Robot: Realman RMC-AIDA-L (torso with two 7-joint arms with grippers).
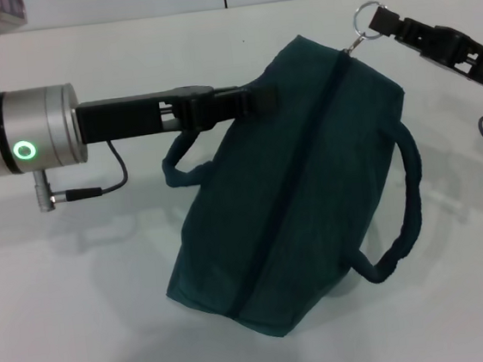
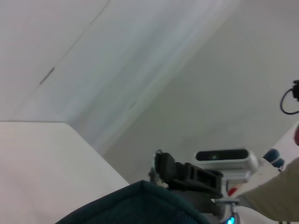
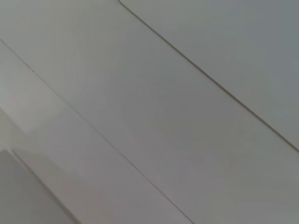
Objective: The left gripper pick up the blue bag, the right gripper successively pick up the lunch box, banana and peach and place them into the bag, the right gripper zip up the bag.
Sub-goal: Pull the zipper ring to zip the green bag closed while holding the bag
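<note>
- The blue bag (image 1: 295,193) is sitting in the middle of the white table (image 1: 83,319), tilted so one end is pointing up toward the far right and the other toward the near left. The zipper line is running all the way along the top and it's looking closed.
- The left gripper (image 1: 260,98) is reaching in from the left, arm laid out flat, silver wrist with a green ring light glowing on it. Its fingers are pinched together on the bag's upper edge near the far end, so it's got hold of the fabric there.
- One loop handle (image 1: 184,165) is hanging out just below that gripper, and the other handle (image 1: 404,207) is arcing off the bag's right side, resting on the table.
- The right gripper (image 1: 380,23) is coming in from the top right, and its tips are closed on the ring pull (image 1: 365,19) at the far end of the zipper. The ring is sticking out just past the bag's corner.
- Left wrist view is only catching a curved bit of the teal fabric (image 2: 135,205) at the edge, with the right gripper (image 2: 161,165) and its wrist camera (image 2: 222,156) beyond it.
- Right wrist view is showing nothing but pale flat surface with a couple of seams, no fingers, no bag.
- Lunch box, banana and peach aren't showing in any view.
</note>
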